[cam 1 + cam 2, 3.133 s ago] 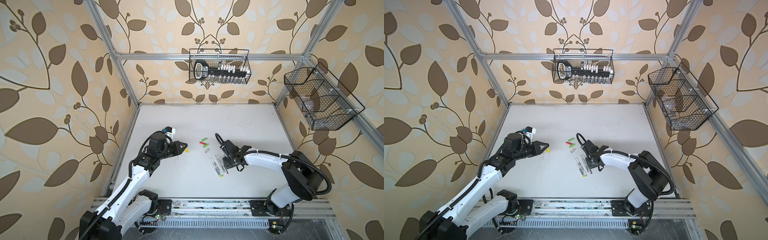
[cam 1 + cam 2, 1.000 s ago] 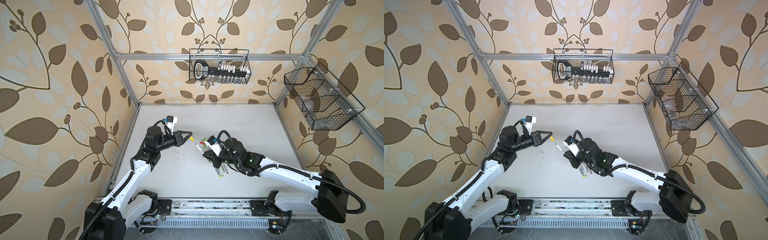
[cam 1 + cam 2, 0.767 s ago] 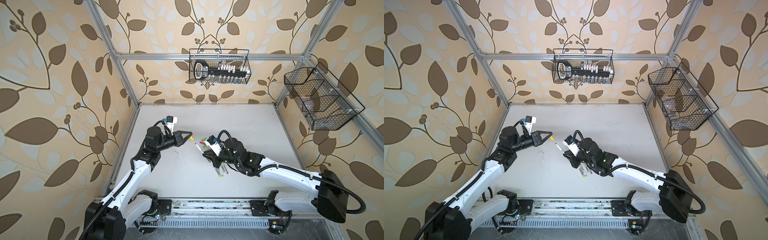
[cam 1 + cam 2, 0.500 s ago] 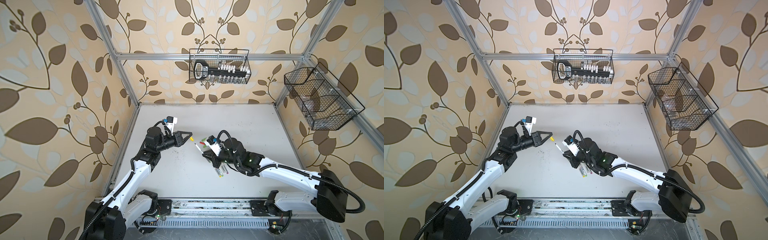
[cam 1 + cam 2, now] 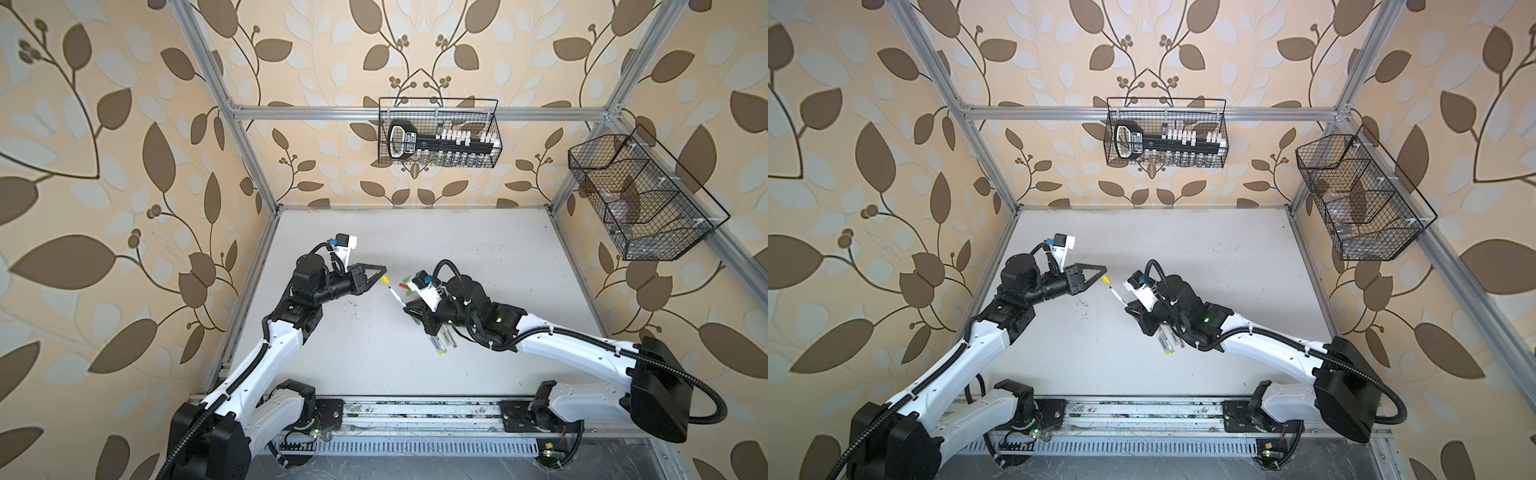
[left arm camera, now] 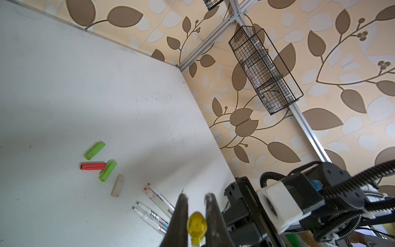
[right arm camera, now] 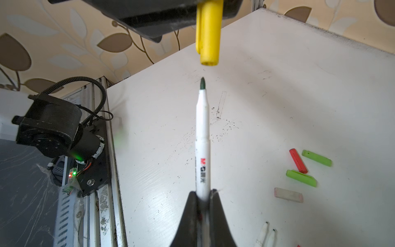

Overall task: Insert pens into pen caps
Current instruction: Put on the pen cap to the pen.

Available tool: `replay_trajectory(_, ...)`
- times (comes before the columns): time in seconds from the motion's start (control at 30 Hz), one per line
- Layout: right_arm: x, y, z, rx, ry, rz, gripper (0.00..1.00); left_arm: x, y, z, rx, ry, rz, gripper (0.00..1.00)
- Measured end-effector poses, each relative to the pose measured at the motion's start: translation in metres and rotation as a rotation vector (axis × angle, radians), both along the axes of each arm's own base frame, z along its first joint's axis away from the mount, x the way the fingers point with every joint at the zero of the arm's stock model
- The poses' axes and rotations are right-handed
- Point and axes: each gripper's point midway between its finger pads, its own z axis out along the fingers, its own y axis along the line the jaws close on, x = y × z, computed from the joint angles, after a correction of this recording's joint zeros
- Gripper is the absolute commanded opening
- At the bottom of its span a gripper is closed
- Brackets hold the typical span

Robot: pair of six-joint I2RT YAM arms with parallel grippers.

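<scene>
Pinched in the shut left jaws: the yellow cap [image 7: 208, 32], in the air over the desk [image 7: 277, 85], mouth toward the pen [image 7: 202, 136]. Gripped by the barrel in the closed right jaws: that pen, tip just short of the mouth, not yet in. Line up tip and mouth on one axis first; seems nearly so from the right wrist. Then push straight and slowly, no twisting, till seated. Grip firmly on both sides against slipping. Leave the other pens [image 6: 149, 213], red cap [image 6: 93, 166] and green caps [image 6: 95, 150] lying on the desk for later.
</scene>
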Motion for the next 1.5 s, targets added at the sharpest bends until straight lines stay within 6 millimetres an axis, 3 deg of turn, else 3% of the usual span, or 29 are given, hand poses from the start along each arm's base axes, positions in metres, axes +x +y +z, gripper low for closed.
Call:
replay_trajectory(1.27,0.01,0.003,0.009,0.014,-0.006,-0.024,0.07,-0.013,-0.02,-0.02,0.052,0.037,-0.077,0.0)
replay_trajectory(1.5,0.013,0.005,0.008,0.01,0.008,-0.04,0.01,-0.011,-0.021,-0.021,0.064,0.019,-0.073,0.0)
